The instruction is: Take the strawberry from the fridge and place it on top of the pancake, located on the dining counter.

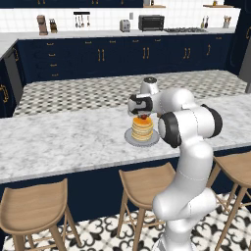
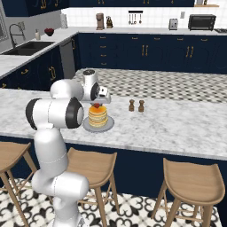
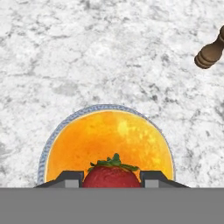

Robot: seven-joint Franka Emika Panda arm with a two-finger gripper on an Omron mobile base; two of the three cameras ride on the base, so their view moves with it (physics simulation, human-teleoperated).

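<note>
The strawberry, red with a green leafy cap, sits between my two finger tips, which press against its sides. My gripper is shut on it and hangs just over the top of the pancake, a golden stack on a round grey plate. From the base, the strawberry is seen right above the pancake on the dining counter, under my gripper. The right base view shows the same: gripper, strawberry, pancake, plate, on the dining counter.
Two small brown wooden grinders stand on the counter just right of the plate; one grinder shows in the hand view. Saddle-seated wooden stools line the counter's near side. Navy cabinets with brass handles run along the far wall.
</note>
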